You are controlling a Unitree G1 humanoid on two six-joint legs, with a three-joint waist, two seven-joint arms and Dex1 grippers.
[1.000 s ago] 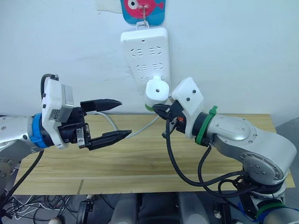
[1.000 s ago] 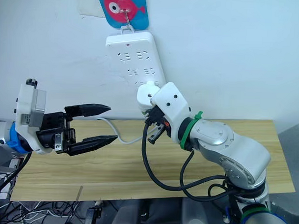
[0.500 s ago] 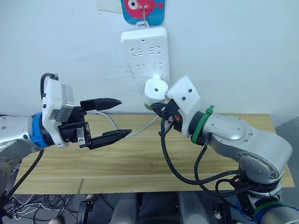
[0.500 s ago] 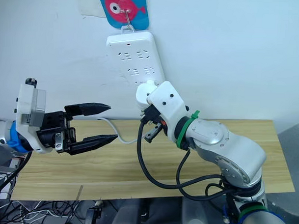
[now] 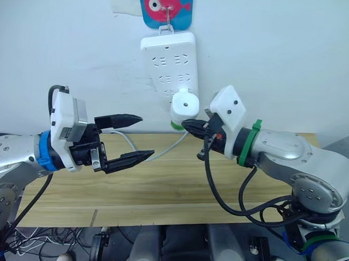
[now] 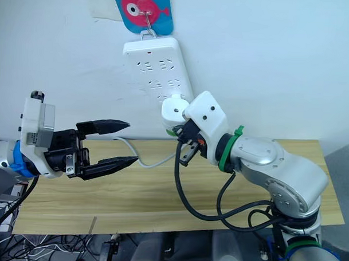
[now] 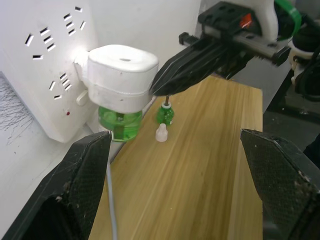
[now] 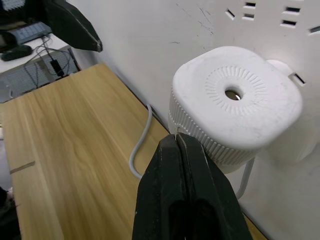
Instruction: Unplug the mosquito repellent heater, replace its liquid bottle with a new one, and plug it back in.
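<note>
Touching heater [image 5: 184, 105], closed right pincer [image 5: 189, 126]

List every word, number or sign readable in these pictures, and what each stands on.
No readable words, numbers or brand marks anywhere.
Wall hanger: a pink fish picture, no lettering.
Power strip: only socket slots, no print legible.
Heater: plain white, no label visible.

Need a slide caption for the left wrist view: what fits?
Shut right gripper beside the plugged-in mosquito repellent heater, spare green bottle on the table.
</note>
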